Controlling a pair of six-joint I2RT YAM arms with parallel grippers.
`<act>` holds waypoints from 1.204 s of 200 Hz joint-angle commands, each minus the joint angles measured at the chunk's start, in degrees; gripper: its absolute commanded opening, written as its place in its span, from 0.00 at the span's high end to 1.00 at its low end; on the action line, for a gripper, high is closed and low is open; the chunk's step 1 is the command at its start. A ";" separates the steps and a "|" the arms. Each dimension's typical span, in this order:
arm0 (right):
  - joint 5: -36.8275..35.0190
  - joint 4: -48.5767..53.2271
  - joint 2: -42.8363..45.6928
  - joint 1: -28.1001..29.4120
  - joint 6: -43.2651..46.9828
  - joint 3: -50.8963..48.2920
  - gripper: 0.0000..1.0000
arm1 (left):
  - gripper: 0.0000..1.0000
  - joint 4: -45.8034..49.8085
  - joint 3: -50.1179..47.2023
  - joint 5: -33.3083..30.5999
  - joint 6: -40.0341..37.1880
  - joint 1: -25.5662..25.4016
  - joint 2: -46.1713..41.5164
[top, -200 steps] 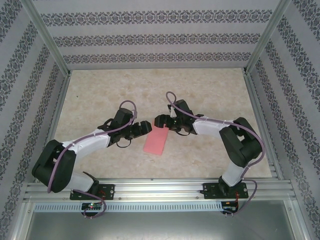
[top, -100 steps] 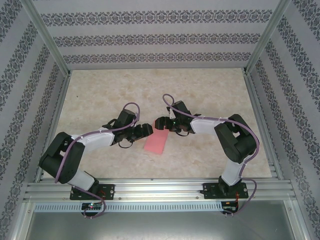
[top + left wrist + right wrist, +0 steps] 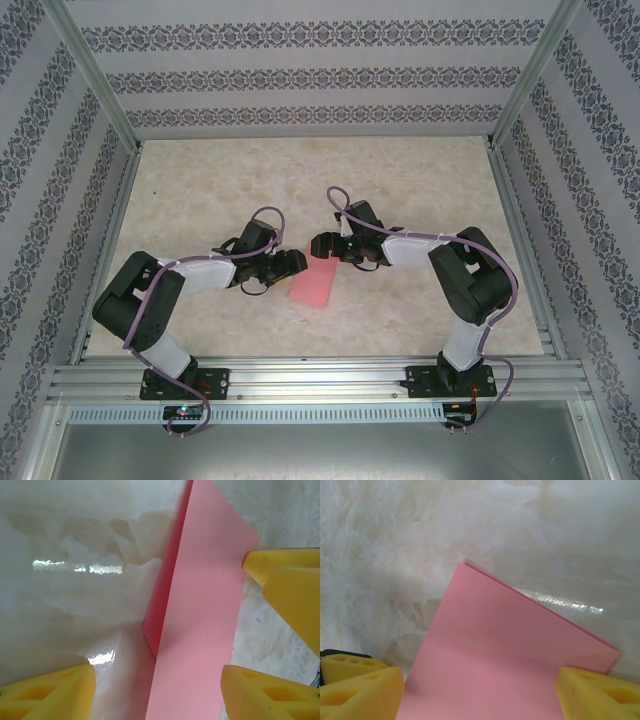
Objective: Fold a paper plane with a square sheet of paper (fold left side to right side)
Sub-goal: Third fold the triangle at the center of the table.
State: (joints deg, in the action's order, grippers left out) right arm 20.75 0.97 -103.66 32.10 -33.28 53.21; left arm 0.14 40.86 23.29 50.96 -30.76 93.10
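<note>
Folded square sheet of paper (image 3: 311, 287) lies mid-frame on the counter (image 3: 420, 190), long axis roughly top-to-bottom, and both tools sit wide open at its upper end: left tool (image 3: 292, 263) by the upper-left corner, right tool (image 3: 318, 243) just above the top edge.

Beige marbled counter (image 3: 400, 180), glossy, some glare. Walls (image 3: 300, 80) papered in grey floral bands. Aluminium corner posts (image 3: 95, 75), rail (image 3: 320, 378) along near edge.

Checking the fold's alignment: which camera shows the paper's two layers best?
Left wrist: the square sheet of paper runs mid-frame, its darker lower layer plain along the left edge. Right wrist shows a corner with a sliver of lower layer. Top external shows it whole but small, layers indistinct.
</note>
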 commanded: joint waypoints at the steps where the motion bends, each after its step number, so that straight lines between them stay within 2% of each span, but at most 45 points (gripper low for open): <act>1: 0.48 -0.97 -2.16 -0.46 0.67 0.07 0.19 | 0.36 -5.74 1.98 2.82 1.43 -0.70 2.62; 82: 1.44 -1.65 -2.41 -0.50 0.54 0.08 0.19 | 0.52 -9.45 2.72 4.66 3.37 -1.53 4.31; 165: 1.55 -2.13 -0.97 -0.81 1.60 -0.18 0.18 | 0.73 -6.84 2.11 2.97 2.91 -1.75 1.47; 212: -0.28 -1.41 5.04 -1.58 5.11 -2.27 0.13 | 0.94 -6.79 2.47 2.03 3.77 -3.75 1.64; 241: -3.35 1.63 12.27 -1.80 7.85 -5.62 0.12 | 0.97 -6.29 2.86 0.63 5.04 -4.69 1.78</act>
State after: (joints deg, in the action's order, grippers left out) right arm 20.84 0.93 -98.26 30.94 -29.54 50.22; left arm -5.56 42.46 25.74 54.59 -34.33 95.79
